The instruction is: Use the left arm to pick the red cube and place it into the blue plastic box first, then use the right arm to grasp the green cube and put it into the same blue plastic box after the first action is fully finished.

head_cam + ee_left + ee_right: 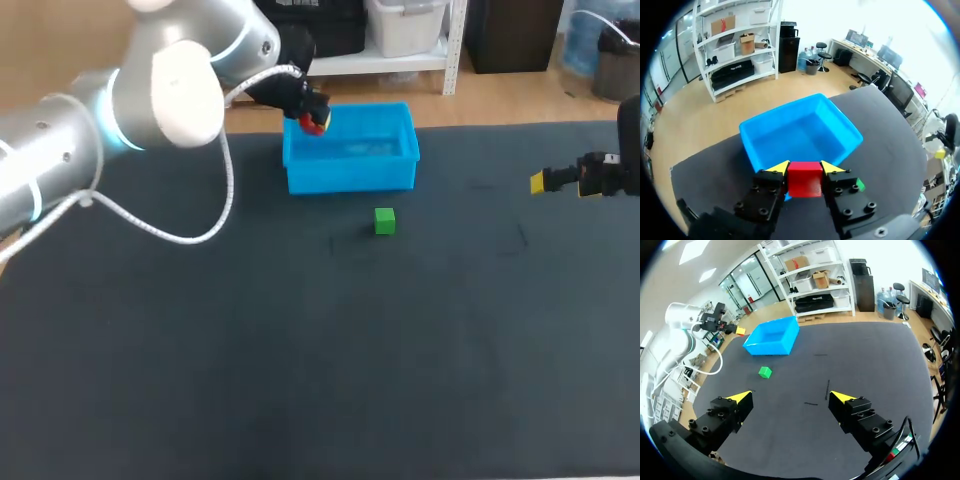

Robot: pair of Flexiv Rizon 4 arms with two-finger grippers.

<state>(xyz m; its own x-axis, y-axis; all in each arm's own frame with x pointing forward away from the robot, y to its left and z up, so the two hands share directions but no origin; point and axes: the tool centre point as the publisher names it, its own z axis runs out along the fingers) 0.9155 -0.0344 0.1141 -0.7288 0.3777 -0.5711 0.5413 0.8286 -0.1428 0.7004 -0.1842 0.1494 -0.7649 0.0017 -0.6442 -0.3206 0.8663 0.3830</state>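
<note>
— Looking for the red cube (pixel 313 124).
— Pinched between the left fingers (pixel 779 168), with a yellow tip pressed to each side, well clear of the desk (pixel 300 380). Hanging at the 10 o'clock corner of the box (pixel 350 178) in the head view. From the left wrist, seen right at the near wall, with the bare blue inside ahead. Hard to tell whether over the rim or just inside it.
— And the box itself?
— Upright, open side up, toward 12 o'clock on the desk, close to the far edge.
— Next, the green cube (pixel 385 221).
— Resting on the desk at 5 o'clock from the box, near it but not touching. Glimpsed from the left wrist only as a green sliver beside one finger. Lying between box and right fingers (pixel 742 398) in the right wrist view, far nearer the box.
— State of those right fingers?
— Spread wide, gripping nothing. Parked out at 3 o'clock from the box, well apart from both cubes, above the desk's edge there.
— And the left arm (pixel 60 150)?
— Stretched from 9 o'clock across to the box, with a white cable (pixel 215 215) looping beneath it over the desk.
</note>
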